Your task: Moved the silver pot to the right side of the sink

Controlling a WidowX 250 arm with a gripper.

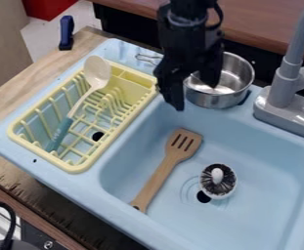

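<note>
Hanging at rim of silver pot (pixel 221 100), gripper (pixel 195 96) has claw spread; wooden spatula (pixel 162 175) in sink (pixel 265 146).

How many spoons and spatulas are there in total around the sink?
2: the spoon, lying in the yellow rack, and the wooden spatula, in the sink to the left of the brush.

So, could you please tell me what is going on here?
The robot's gripper is at the silver pot, fingers spread near the rim on the side away from the faucet. The pot sits at the back edge of the sink. A slotted spatula and a round brush are in the basin; a spoon rests in the yellow rack.
</note>
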